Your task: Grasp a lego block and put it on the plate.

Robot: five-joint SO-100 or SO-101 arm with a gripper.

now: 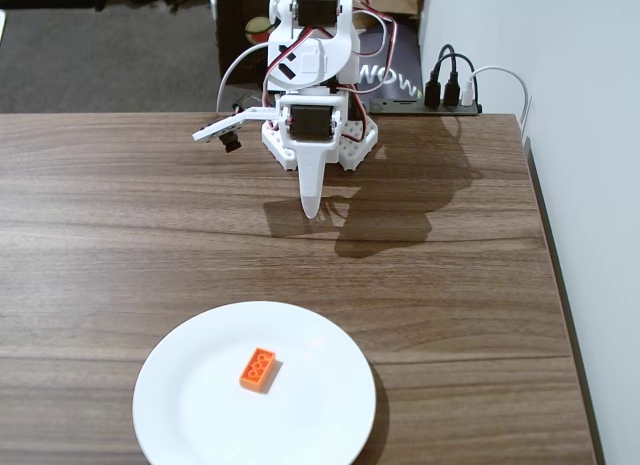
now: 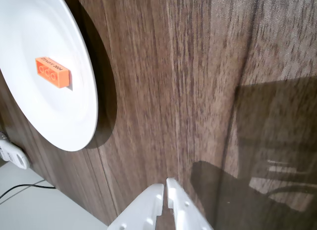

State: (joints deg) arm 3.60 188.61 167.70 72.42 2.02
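Observation:
An orange lego block [image 1: 259, 370] lies flat on the white plate [image 1: 190, 405] near the table's front edge in the fixed view. The wrist view shows the same block [image 2: 52, 71] resting on the plate [image 2: 74, 121] at the upper left. My gripper [image 1: 311, 211] hangs at the back of the table, near the arm's base, pointing down, well away from the plate. In the wrist view its white fingertips [image 2: 165, 185] sit almost touching, with nothing between them. The gripper is shut and empty.
The arm's white base [image 1: 320, 135] stands at the table's far edge. A black power strip with plugs [image 1: 450, 95] lies behind it on the right. The table's right edge [image 1: 550, 285] runs along a white wall.

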